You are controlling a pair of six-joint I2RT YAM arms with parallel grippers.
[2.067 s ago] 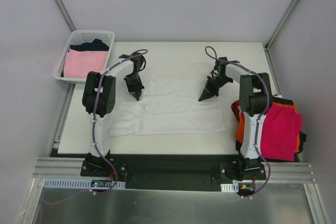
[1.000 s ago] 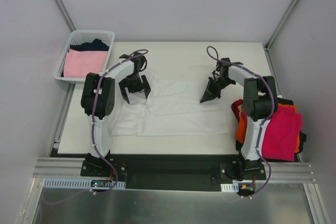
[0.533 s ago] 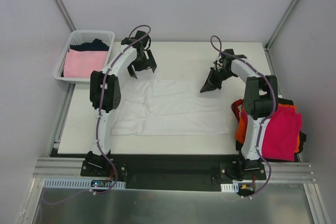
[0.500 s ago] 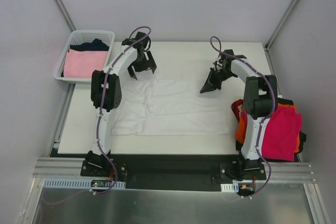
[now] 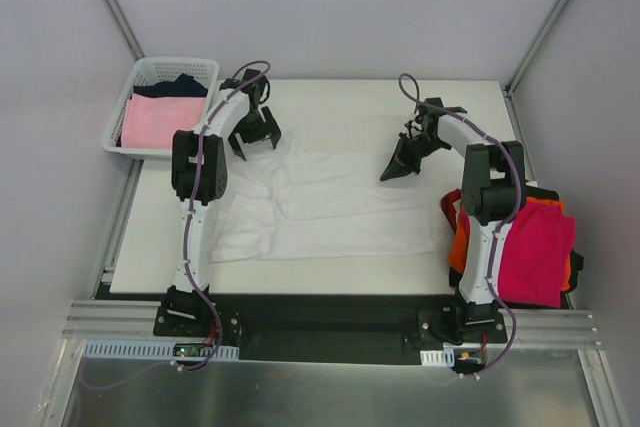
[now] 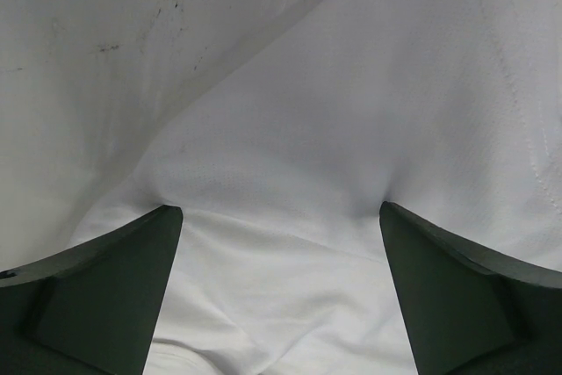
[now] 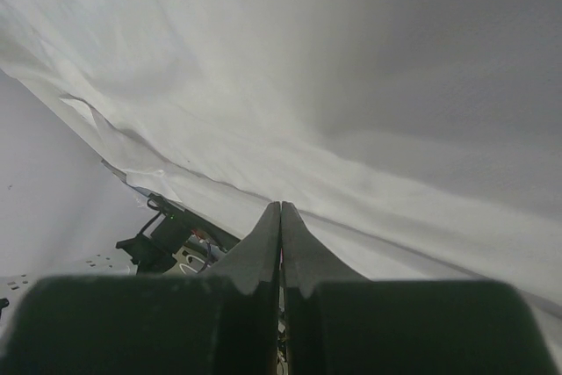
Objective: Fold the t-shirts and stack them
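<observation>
A white t-shirt [image 5: 320,207] lies partly folded across the middle of the table [image 5: 350,107]. My left gripper [image 5: 255,132] hangs open over its back left corner. In the left wrist view, creased white cloth [image 6: 351,129] fills the space between the spread fingers [image 6: 105,296], and nothing is held. My right gripper [image 5: 393,169] is shut at the shirt's back right edge. The right wrist view shows its tips [image 7: 281,208] pressed together with nothing between them, pointing at white cloth [image 7: 351,85]. A magenta-red t-shirt [image 5: 535,247] lies over an orange one [image 5: 457,247] at the table's right edge.
A white lattice basket [image 5: 150,69] stands off the table's back left corner, holding a pale pink shirt [image 5: 160,119] and a dark one [image 5: 178,85]. Grey walls close in the back and both sides. The arm bases sit on a black rail [image 5: 320,322] at the near edge.
The left gripper opened and moved toward the back of the table, to the shirt's back left corner. The right gripper stayed shut and crept slightly back.
</observation>
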